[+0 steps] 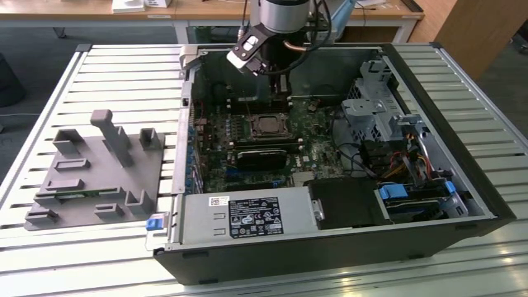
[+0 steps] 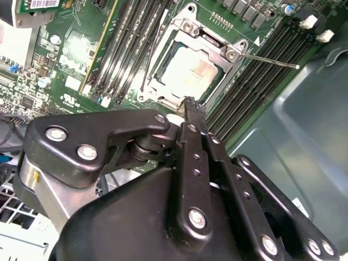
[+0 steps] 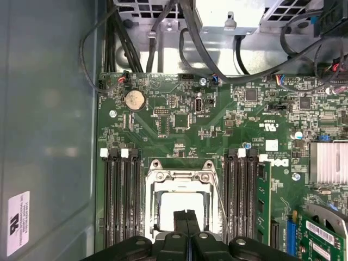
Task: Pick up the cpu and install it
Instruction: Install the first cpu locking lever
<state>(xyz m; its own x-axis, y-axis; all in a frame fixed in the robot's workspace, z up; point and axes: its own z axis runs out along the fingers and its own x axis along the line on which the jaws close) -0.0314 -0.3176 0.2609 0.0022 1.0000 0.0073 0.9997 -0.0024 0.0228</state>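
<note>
You see the gripper (image 3: 186, 220) pinched fully together and empty above the cpu (image 2: 190, 73), which already lies flat inside its socket (image 2: 187, 103) at frame center.

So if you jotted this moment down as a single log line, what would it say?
tool: shut, empty, above socket | cpu: seated in motherboard socket, frame open | fixture tray: beside case, on exterior view's left
</note>
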